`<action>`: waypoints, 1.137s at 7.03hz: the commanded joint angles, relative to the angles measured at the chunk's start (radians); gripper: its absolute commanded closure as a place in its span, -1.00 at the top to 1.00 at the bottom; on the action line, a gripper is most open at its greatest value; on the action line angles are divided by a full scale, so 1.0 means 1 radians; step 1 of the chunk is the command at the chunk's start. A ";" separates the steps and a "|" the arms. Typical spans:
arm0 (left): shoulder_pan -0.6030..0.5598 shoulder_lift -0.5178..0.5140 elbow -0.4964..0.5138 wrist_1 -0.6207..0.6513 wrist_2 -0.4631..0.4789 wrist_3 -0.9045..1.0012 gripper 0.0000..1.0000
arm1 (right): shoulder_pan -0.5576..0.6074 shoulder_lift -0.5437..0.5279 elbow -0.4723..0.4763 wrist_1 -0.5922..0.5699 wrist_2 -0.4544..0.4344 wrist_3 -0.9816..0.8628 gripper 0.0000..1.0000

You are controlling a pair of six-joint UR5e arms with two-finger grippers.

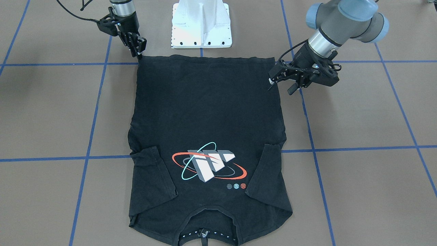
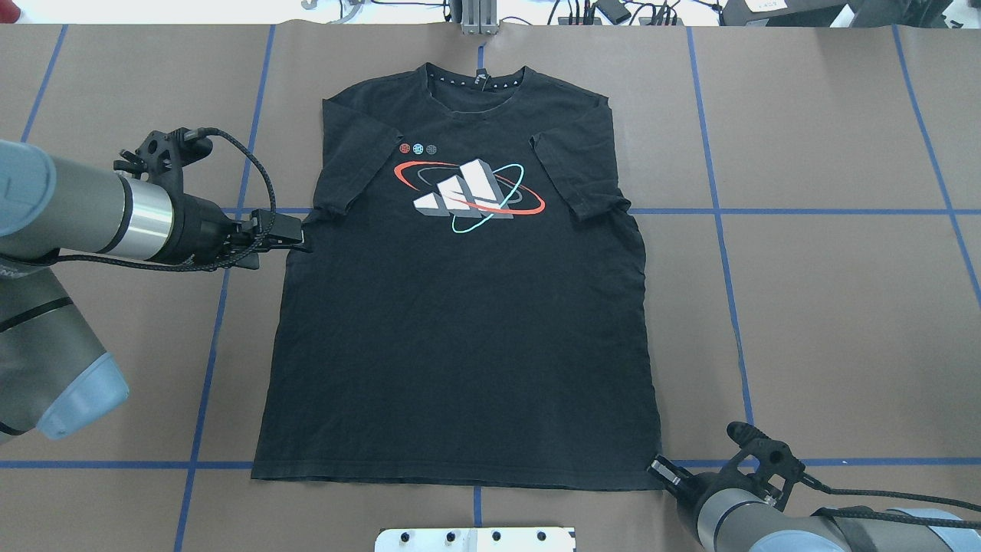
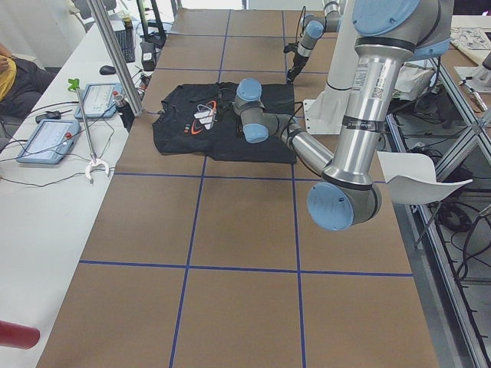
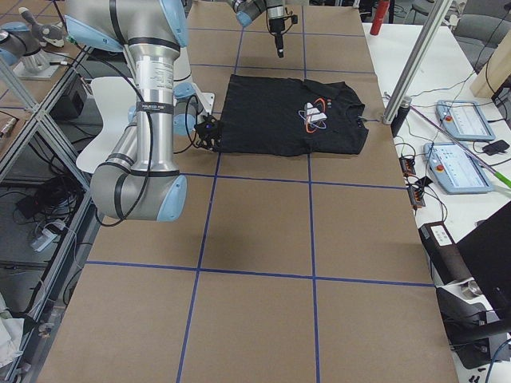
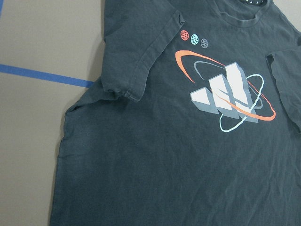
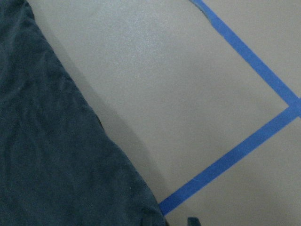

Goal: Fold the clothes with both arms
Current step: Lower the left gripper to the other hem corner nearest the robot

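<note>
The clothes are one black T-shirt point(image 1: 205, 112) lying flat, logo side up, sleeves folded inward, collar at the far edge from the robot's base point(image 2: 460, 322). My left gripper point(image 1: 280, 87) hovers open beside the shirt's left side edge point(image 2: 300, 238) with nothing between its fingers. The left wrist view looks down on the logo and one sleeve point(image 5: 164, 155). My right gripper point(image 1: 139, 54) points down at the hem's right corner point(image 2: 661, 469), is only partly open, and the corner lies flat. The right wrist view shows that corner point(image 6: 56, 155) on bare table.
The white base plate point(image 1: 201, 30) stands just behind the hem. Blue tape lines point(image 2: 720, 230) grid the brown table. Benches with control tablets point(image 3: 46, 142) and an aluminium post point(image 4: 419, 60) line the table's far side.
</note>
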 commanded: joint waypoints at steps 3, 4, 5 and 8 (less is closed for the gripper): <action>0.030 0.009 -0.003 0.000 0.037 -0.022 1.00 | -0.020 0.000 -0.004 0.000 -0.001 0.001 0.04; 0.040 0.025 -0.006 -0.002 0.043 -0.022 1.00 | -0.021 0.003 -0.005 0.000 -0.003 0.001 -0.18; 0.077 0.047 -0.027 -0.021 0.097 -0.045 1.00 | -0.021 0.005 -0.005 0.000 -0.003 0.001 -0.84; 0.265 0.169 -0.169 -0.022 0.282 -0.176 0.99 | -0.015 0.007 0.003 0.000 -0.001 0.001 -1.00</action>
